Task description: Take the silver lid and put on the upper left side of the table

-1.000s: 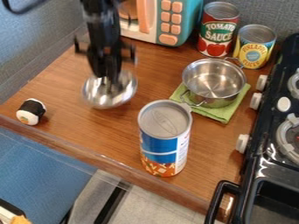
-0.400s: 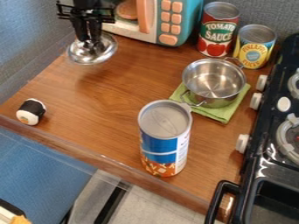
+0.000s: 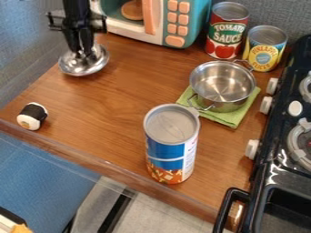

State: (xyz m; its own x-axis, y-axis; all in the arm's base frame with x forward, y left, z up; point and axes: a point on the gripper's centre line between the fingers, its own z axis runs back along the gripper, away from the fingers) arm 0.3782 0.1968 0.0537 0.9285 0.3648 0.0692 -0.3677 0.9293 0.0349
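Note:
At the upper left of the table (image 3: 121, 95), the black gripper (image 3: 82, 53) points down with its fingers closed on the silver lid (image 3: 80, 68) near its middle. The lid is a shiny round bowl-like piece, close to the table's left edge and left of the toy microwave. Whether its underside touches the wood, I cannot tell.
Behind stands a teal microwave (image 3: 195, 22), with a tomato can (image 3: 227, 31) and a pineapple can (image 3: 265, 48) to its right. A pot (image 3: 223, 86) sits on a green cloth (image 3: 234, 119). A tall blue can (image 3: 172, 144), a sushi toy (image 3: 32, 116) and a stove (image 3: 285, 159) stand nearer.
Gripper and lid have moved together from the middle of the table's left half to the upper left, and lately a little down and left in the view.

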